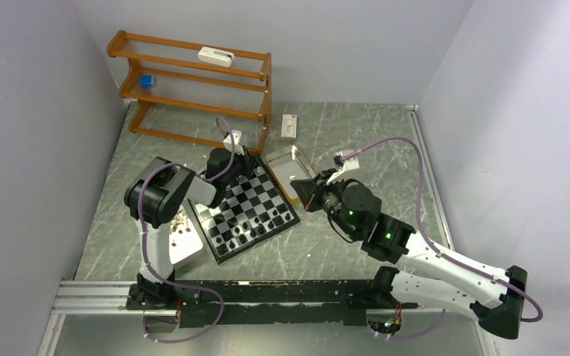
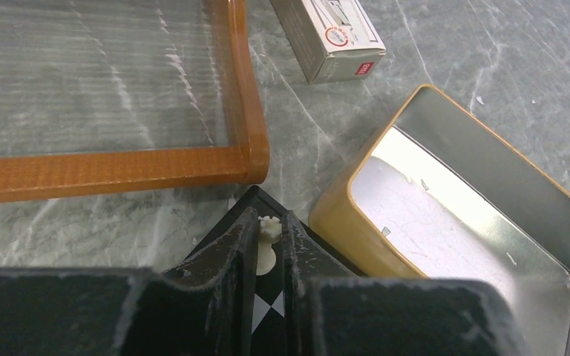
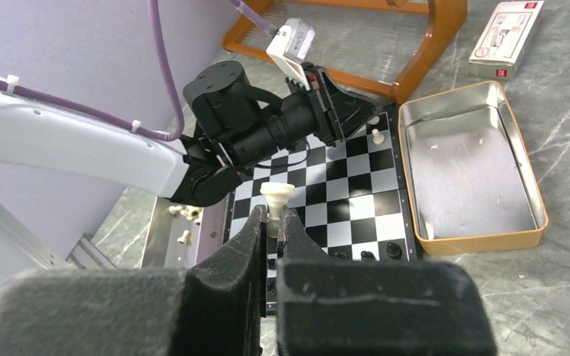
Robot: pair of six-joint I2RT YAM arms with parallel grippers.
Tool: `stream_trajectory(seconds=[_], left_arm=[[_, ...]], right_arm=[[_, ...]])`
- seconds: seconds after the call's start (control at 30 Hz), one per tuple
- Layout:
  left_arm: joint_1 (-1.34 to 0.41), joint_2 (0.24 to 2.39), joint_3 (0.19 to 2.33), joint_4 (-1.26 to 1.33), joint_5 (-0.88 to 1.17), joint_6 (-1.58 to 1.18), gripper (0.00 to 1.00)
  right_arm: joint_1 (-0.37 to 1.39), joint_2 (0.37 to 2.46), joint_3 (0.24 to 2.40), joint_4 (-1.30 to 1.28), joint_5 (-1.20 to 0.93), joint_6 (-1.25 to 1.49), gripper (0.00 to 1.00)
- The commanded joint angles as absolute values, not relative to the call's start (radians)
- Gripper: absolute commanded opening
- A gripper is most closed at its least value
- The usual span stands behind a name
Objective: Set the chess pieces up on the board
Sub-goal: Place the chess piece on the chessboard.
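Note:
The board [image 1: 261,194] lies at an angle between the arms. Black chess pieces [image 1: 256,225] line its near side, also seen as black chess pieces [image 3: 392,250]. My left gripper [image 1: 248,161] is down at the board's far corner [image 2: 256,199]. Its fingers [image 2: 245,245] sit tight on either side of a cream crowned piece [image 2: 269,228] that stands on the corner square. Another cream piece [image 3: 377,136] stands just beside it. My right gripper [image 3: 275,215] hovers high by the board's right edge, shut on the stem of a cream piece [image 3: 276,193].
A gold-rimmed tin [image 1: 288,169] lies against the board's far right edge. A metal tray [image 1: 182,241] with loose cream pieces [image 3: 184,237] lies to the board's left. A wooden rack [image 1: 193,81] and a small box [image 1: 289,127] stand behind.

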State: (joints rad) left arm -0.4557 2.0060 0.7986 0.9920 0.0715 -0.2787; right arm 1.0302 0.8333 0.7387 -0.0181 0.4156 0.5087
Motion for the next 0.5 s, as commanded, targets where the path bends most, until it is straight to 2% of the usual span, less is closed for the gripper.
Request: stream_trajectory(seconds=[0.0,0.27,0.47], left_arm=[[-0.463,2.002,0.779,1.096,0.098,-0.281,0.21],[-0.463,2.013,0.782,1.095,0.095,-0.282,0.32],[-0.463,2.023,0.795,1.085,0.101,-0.296,0.29]], right_arm=[[1.028,0.818,0.749,-0.021,0.453,0.508,0.00],[1.029,0.802,0.738,-0.036,0.448,0.531,0.00],[1.029,0.782,0.730,-0.043,0.464,0.540,0.00]])
